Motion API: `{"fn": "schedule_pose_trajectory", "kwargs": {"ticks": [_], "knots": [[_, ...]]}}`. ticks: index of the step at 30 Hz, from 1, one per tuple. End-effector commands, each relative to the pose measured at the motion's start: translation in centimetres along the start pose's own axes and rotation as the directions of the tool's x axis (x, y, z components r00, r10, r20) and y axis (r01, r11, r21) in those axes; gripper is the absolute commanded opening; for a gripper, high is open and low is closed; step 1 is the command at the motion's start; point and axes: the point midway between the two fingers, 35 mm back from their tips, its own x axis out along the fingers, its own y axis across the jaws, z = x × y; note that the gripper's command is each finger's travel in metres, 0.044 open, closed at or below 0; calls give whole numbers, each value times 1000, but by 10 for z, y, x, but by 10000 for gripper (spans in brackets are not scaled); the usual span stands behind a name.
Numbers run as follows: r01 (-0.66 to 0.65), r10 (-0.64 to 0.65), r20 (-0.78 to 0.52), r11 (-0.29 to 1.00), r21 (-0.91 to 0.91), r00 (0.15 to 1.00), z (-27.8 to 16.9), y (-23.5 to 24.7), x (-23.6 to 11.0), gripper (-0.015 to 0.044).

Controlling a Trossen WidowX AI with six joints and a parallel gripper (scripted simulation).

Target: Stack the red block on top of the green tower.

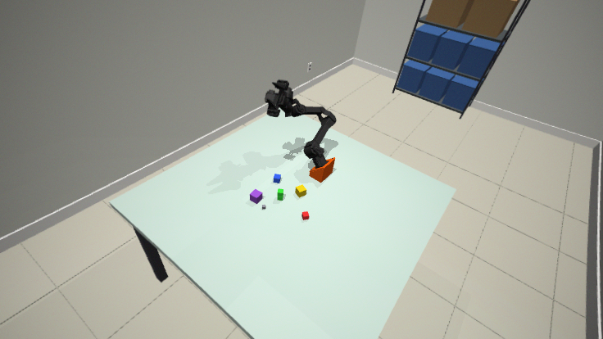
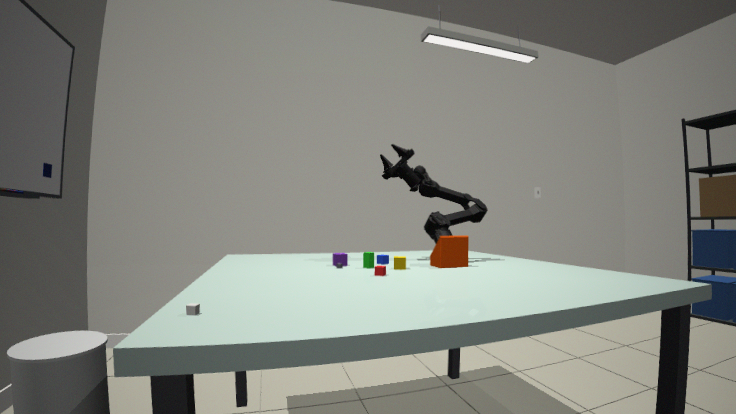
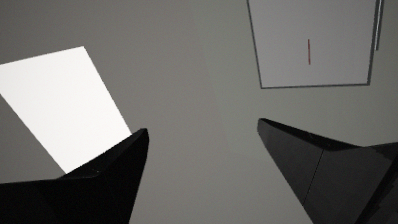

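The red block point(image 1: 305, 215) point(image 2: 380, 270) lies on the pale table, apart from the other blocks. The green tower point(image 1: 280, 194) point(image 2: 368, 260) stands upright on the table, narrow and taller than it is wide. My gripper point(image 2: 387, 150) point(image 3: 204, 128) is open and empty, raised high above the table and pointing upward at a slant, far from both the red block and the tower. The wrist view shows the two dark fingers wide apart against wall and ceiling, and no block.
A blue block point(image 1: 277, 178) point(image 2: 382, 259), a yellow block point(image 1: 300, 191) point(image 2: 399, 263) and a purple block point(image 1: 256, 196) point(image 2: 340, 259) stand around the tower. A tiny grey cube point(image 1: 264, 206) lies near the purple one. An orange wedge point(image 1: 322, 172) point(image 2: 452, 252) is by the arm's base. Another grey cube point(image 2: 192, 309) lies near a table edge.
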Motion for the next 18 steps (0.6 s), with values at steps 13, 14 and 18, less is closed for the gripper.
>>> {"fn": "schedule_pose_trajectory", "kwargs": {"ticks": [13,14,18], "knots": [[260,-256,-50,959,114,966,-4,-76,41,440],[280,-275,-56,952,121,960,-5,-82,44,440],[378,-368,-88,911,166,926,-11,-109,54,440]]}}
